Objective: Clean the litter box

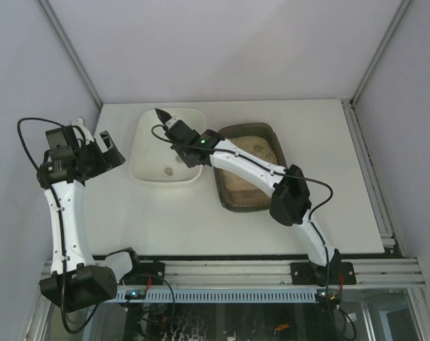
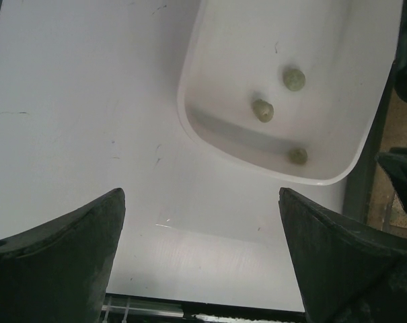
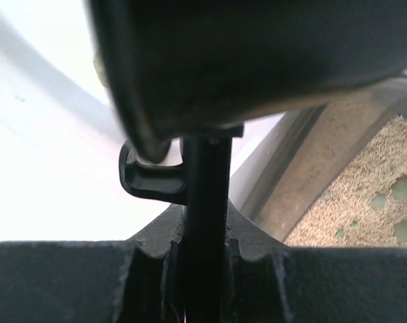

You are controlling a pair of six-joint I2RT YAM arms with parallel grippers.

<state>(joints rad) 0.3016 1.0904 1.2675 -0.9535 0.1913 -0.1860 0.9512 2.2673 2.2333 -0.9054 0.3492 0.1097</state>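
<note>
The dark grey-brown litter box (image 1: 237, 207) with beige litter lies right of centre, partly hidden by my right arm. Its rim (image 3: 294, 165) and litter with several greenish clumps (image 3: 403, 189) show in the right wrist view. My right gripper (image 1: 175, 129) is shut on a black scoop (image 1: 160, 114) and holds it over the white tray (image 1: 145, 177). The scoop's handle (image 3: 204, 195) runs between the fingers of my right gripper (image 3: 203, 262). My left gripper (image 1: 109, 150) is open and empty just left of the white tray. In the left wrist view it (image 2: 202, 222) hangs over bare table.
The white tray (image 2: 188, 114) holds three small greenish clumps (image 2: 262, 110). The litter box's dark rim (image 2: 359, 192) is just off its right side. Grey walls enclose the table at back, left and right. An aluminium rail (image 1: 236, 270) runs along the near edge.
</note>
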